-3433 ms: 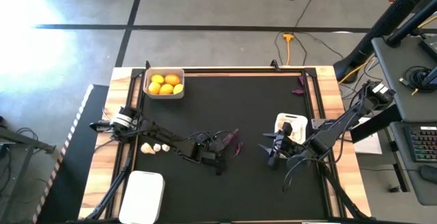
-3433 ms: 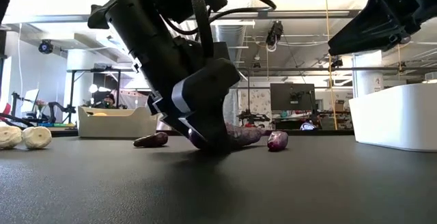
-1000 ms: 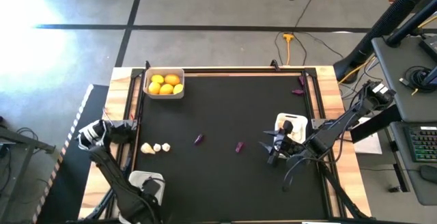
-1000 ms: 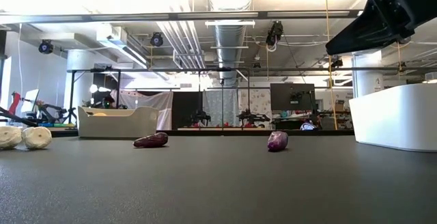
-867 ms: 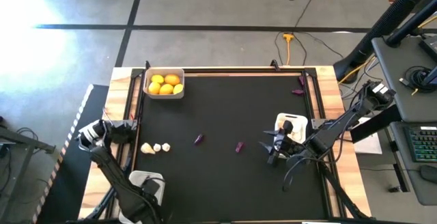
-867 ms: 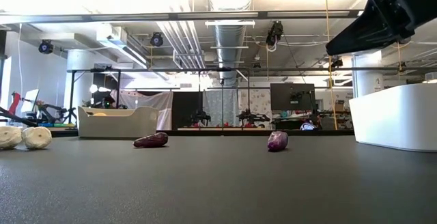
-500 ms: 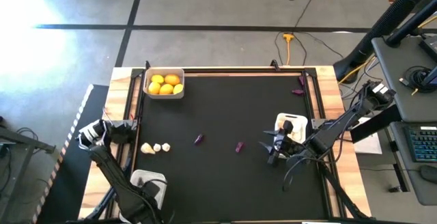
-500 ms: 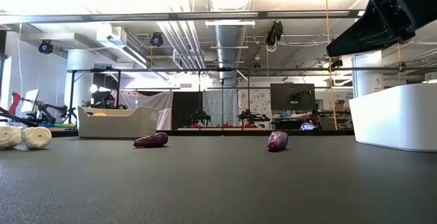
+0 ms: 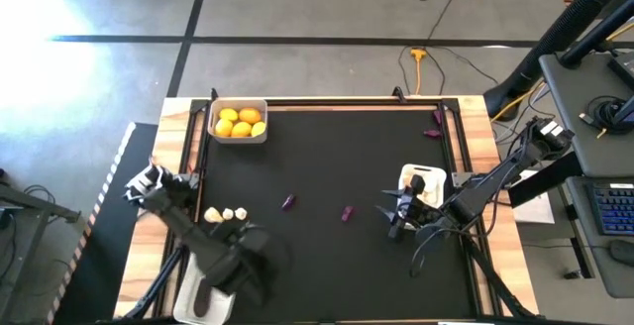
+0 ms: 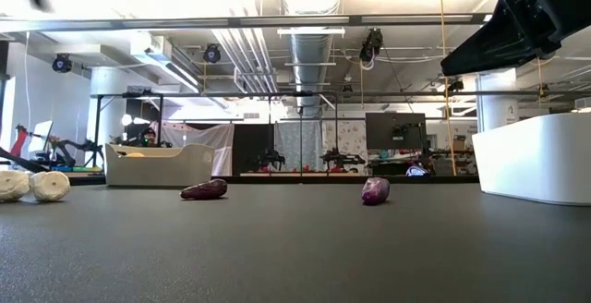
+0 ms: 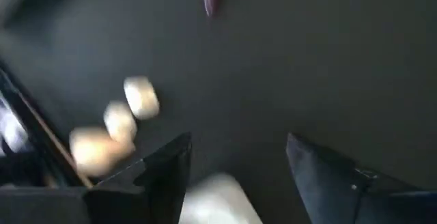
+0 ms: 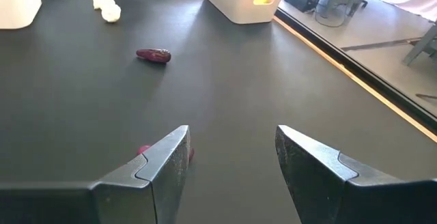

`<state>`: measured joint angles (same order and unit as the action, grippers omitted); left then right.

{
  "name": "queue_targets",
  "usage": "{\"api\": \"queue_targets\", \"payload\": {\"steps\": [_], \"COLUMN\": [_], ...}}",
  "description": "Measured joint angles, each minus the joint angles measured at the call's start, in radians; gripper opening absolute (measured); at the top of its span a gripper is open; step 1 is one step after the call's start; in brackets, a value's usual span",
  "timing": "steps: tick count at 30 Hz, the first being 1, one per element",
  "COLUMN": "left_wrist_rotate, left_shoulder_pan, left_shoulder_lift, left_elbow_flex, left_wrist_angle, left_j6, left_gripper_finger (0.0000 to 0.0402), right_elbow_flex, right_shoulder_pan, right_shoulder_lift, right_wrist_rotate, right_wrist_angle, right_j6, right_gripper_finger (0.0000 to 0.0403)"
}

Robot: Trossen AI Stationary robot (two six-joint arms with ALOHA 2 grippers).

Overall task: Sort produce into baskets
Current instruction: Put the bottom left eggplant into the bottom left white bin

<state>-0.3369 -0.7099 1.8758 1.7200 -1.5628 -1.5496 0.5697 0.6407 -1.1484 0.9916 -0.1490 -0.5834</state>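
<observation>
From above I see a matte black table (image 9: 337,157) ringed by concrete floor, with round yellow citrus (image 9: 241,122) filling the far-left basket (image 9: 239,137), two small purple eggplants (image 9: 288,203) mid-table, three white bulbs (image 9: 227,214) at the left edge, and the left gripper (image 9: 243,277) just right of the near-left basket (image 9: 194,295), the right gripper (image 9: 394,216) just beside the right basket (image 9: 424,178). At table height the eggplants (image 10: 204,189) lie glossy and stubby, well apart from both arms. In the left wrist view my left fingers (image 11: 164,176) stand parted and empty near the bulbs (image 11: 141,95); in the right wrist view the right fingers (image 12: 167,159) stand apart, empty, one eggplant (image 12: 153,55) ahead.

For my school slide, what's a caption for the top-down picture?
Lemons fill one basket; two eggplants and garlic bulbs await sorting.
</observation>
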Motion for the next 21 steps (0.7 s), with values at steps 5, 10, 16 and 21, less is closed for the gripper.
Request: {"api": "queue_targets", "payload": {"steps": [5, 10, 16, 21], "left_wrist_rotate": [-0.113, -0.159, -0.248, -0.248], "left_shoulder_pan": [0.163, 0.322, 0.458, 0.499], "left_shoulder_lift": [0.001, 0.002, -0.001, -0.003], "left_elbow_flex": [-0.097, -0.275, -0.519, -0.662], "left_wrist_angle": [0.068, 0.357, 0.696, 0.951], "left_j6": [0.227, 0.492, 0.602, 0.650], "left_gripper_finger": [0.0202, 0.0200, 0.0200, 0.0200], "right_elbow_flex": [-0.001, -0.001, -0.004, -0.023], "right_shoulder_pan": [0.000, 0.000, 0.000, 0.000], "right_shoulder_lift": [0.000, 0.000, 0.000, 0.000], "right_wrist_rotate": [0.000, 0.000, 0.000, -0.005], "right_wrist_angle": [0.000, -0.001, -0.002, -0.003], "right_j6": [0.000, 0.000, -0.027, -0.047], "right_gripper_finger": [0.0210, 0.0210, 0.0210, 0.0210]}}
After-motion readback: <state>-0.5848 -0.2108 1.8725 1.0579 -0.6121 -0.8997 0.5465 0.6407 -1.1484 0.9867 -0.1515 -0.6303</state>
